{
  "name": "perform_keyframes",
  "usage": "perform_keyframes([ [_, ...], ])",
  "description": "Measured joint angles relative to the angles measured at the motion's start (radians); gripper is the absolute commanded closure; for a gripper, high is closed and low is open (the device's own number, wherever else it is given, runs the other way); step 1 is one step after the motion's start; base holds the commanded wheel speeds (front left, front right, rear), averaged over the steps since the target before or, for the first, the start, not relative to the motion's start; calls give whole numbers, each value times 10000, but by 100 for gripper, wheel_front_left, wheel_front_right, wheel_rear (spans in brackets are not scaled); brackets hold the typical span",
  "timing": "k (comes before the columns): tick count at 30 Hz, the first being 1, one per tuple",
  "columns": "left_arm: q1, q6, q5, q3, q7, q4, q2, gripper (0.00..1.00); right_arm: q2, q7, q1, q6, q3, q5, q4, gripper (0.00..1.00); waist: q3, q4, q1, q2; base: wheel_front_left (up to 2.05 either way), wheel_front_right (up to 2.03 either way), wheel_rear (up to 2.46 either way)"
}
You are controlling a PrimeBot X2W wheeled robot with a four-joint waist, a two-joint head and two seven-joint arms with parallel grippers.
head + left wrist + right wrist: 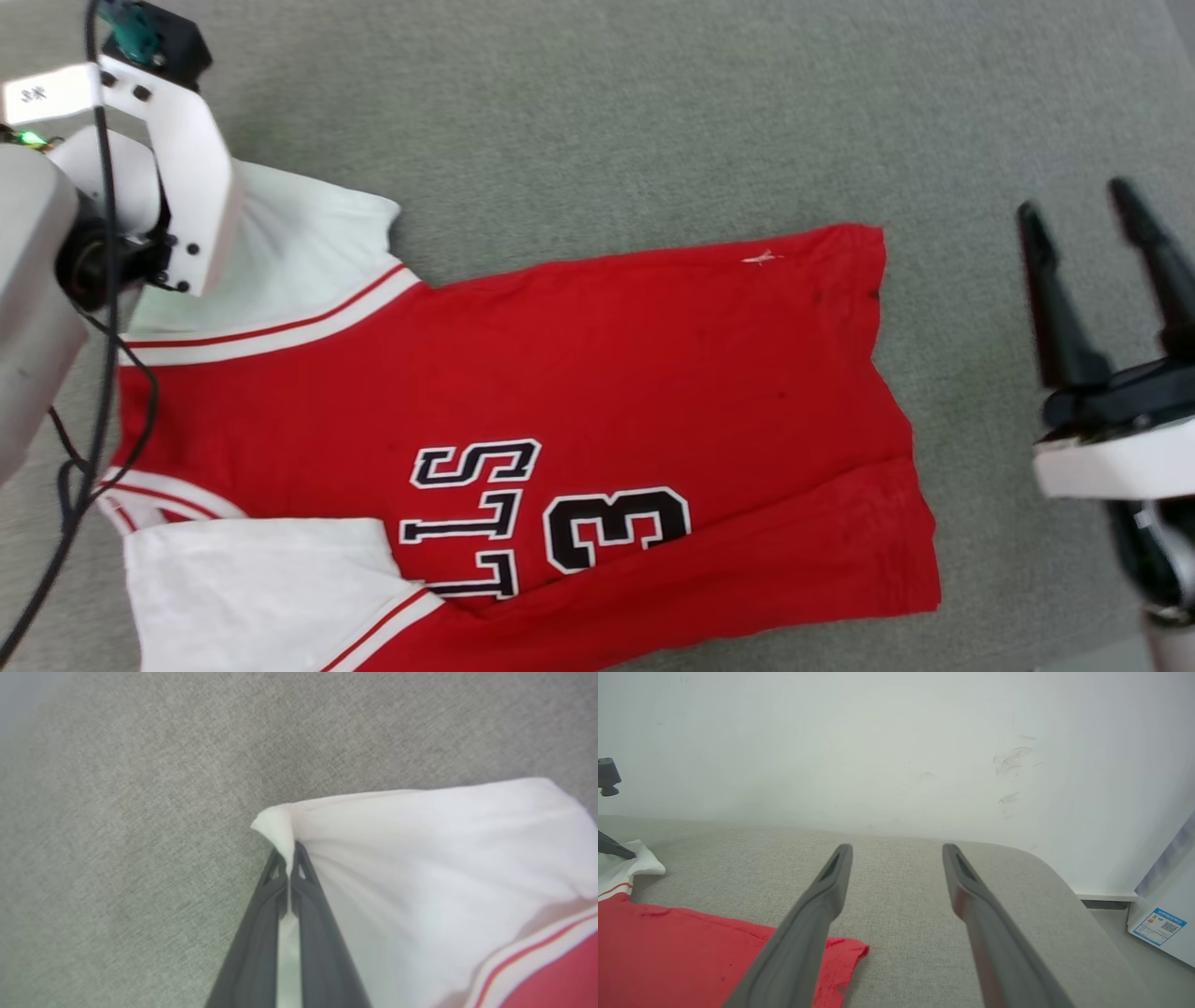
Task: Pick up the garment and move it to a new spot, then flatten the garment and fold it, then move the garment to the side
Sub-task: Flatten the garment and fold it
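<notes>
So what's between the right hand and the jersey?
Just bare grey fabric surface between the right hand and the red jersey, seen in the head view.

garment on fabric surface, wall behind

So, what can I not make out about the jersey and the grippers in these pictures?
- Head view: the left gripper is hidden behind its own white wrist; the left wrist view shows it shut on the jersey sleeve.
- Head view: the bottom edge cuts off the lower sleeve; a red fold covers part of the lettering.
- Right wrist view: the label is too small to read.
</notes>
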Motion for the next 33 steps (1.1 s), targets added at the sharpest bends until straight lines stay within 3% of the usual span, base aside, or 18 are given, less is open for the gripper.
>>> perform_keyframes([
  [6,24,-107,184,-165,-1055,-303,-288,100,-1225,1498,-802,-2,228,111,-384,0,-521,418,0,0,0,0,0],
  [16,379,-171,84,-533,-2092,-1406,-410,100,-3638,6707,-2697,0,2491,1835,456,0,-1103,1231,0,0,0,0,0],
  [22,374,-171,75,-631,-2324,-1835,-499,100,-4084,9265,-3531,0,3749,2834,1530,0,-1062,1573,-1,0,0,0,0],
  [27,181,-171,138,-690,-2451,-2057,-600,100,-3973,9844,-4167,0,4433,3007,2568,0,-848,1811,-1,0,0,0,0],
  [33,-108,-171,272,-788,-2587,-2238,-675,100,-3605,9459,-4697,-2,5175,2901,3960,0,-513,2082,0,0,0,0,0],
])
